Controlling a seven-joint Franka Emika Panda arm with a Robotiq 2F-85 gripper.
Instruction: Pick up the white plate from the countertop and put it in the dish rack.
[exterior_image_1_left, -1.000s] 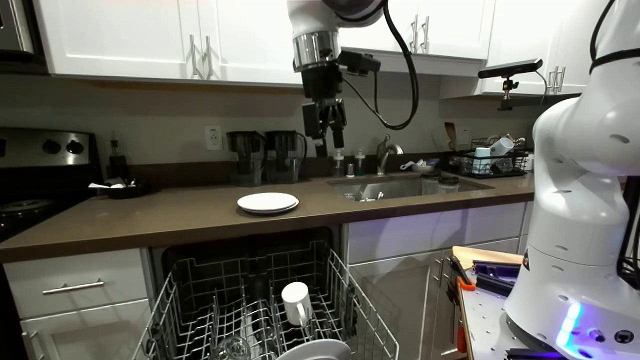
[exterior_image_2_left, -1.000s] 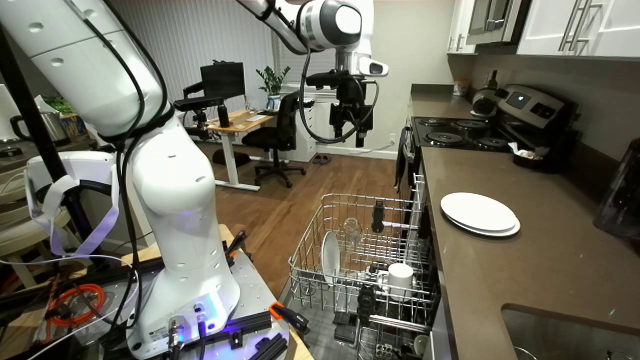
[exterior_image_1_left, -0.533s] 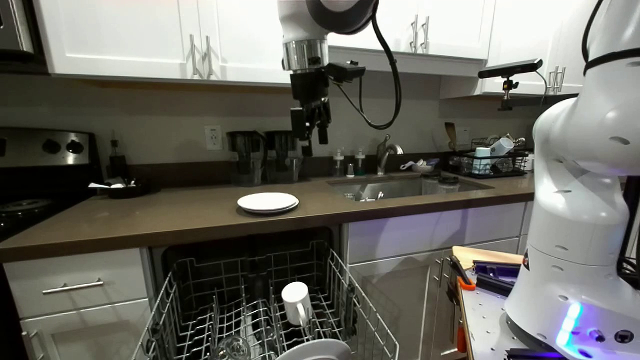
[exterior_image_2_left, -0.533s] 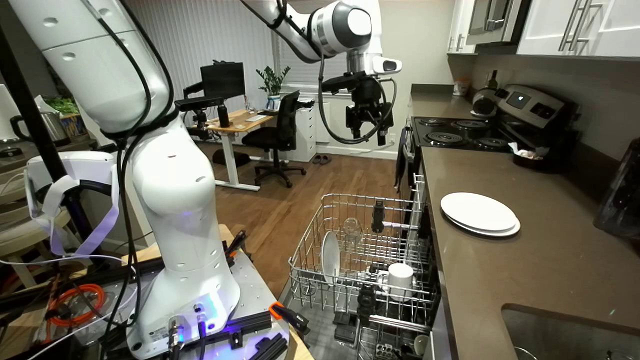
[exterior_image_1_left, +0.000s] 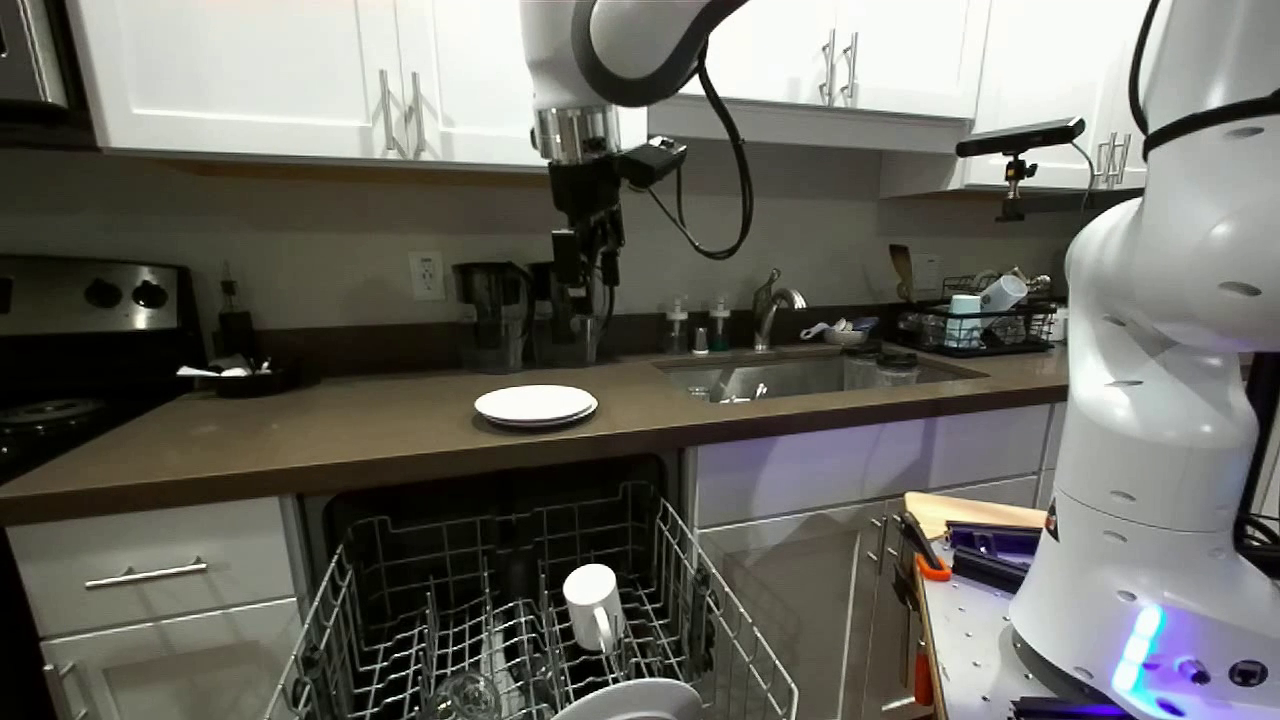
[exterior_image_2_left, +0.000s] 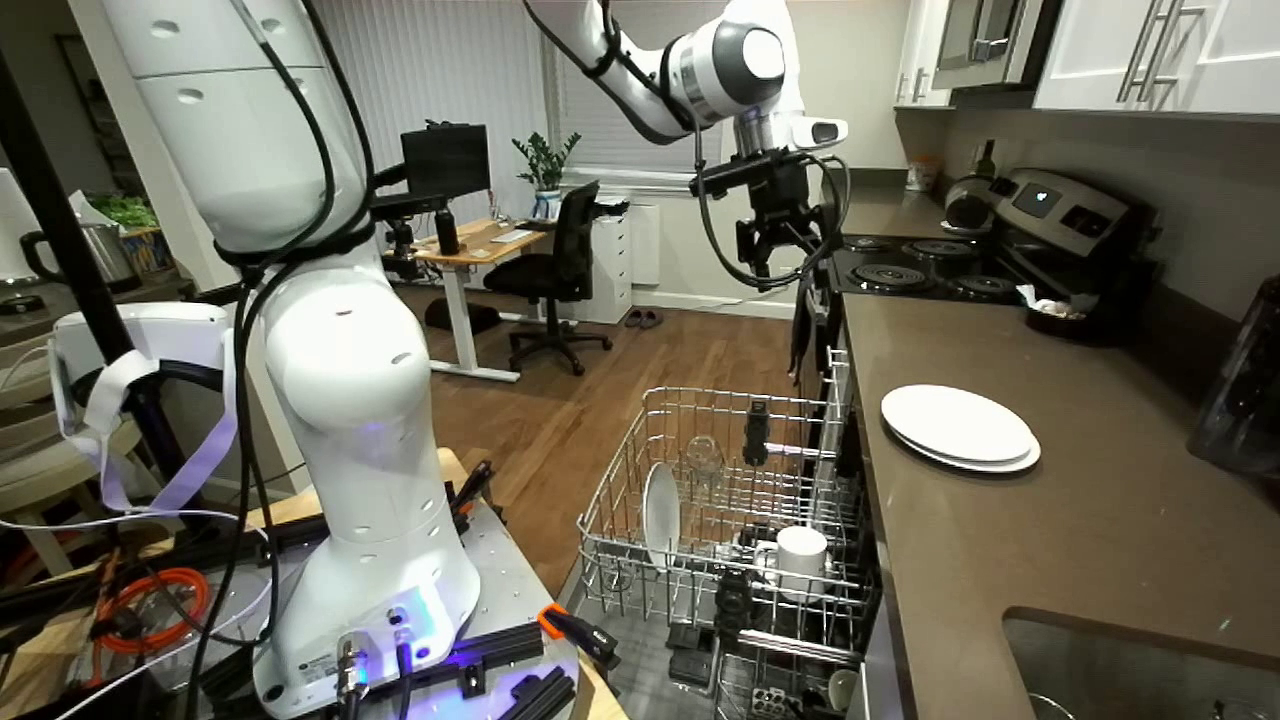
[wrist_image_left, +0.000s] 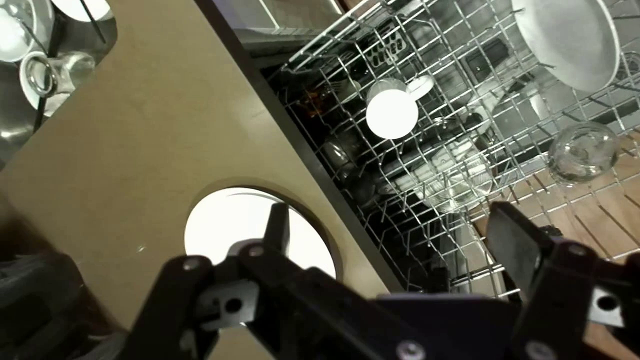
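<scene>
Two white plates lie stacked flat on the brown-grey countertop (exterior_image_1_left: 330, 430); the upper white plate (exterior_image_1_left: 535, 402) also shows in an exterior view (exterior_image_2_left: 960, 425) and in the wrist view (wrist_image_left: 220, 220), partly behind a finger. My gripper (exterior_image_1_left: 590, 285) is open and empty, well above the plates; it also shows in an exterior view (exterior_image_2_left: 785, 258) partly behind its cable. In the wrist view my gripper (wrist_image_left: 390, 212) has its fingers wide apart, one over the plate, one over the dish rack (wrist_image_left: 425, 227). The pulled-out rack stands below the counter's front edge.
The rack holds a white mug (exterior_image_2_left: 801, 560), an upright plate (exterior_image_2_left: 660, 515) and a glass (wrist_image_left: 582, 152). Dark pitchers (exterior_image_1_left: 492, 320) stand behind the plates against the wall. A sink (exterior_image_1_left: 800, 380) lies along the counter, and a stove (exterior_image_2_left: 890, 275) adjoins its other end.
My gripper has moved left in one exterior view, and right in another, toward the counter. The plates and rack have not moved.
</scene>
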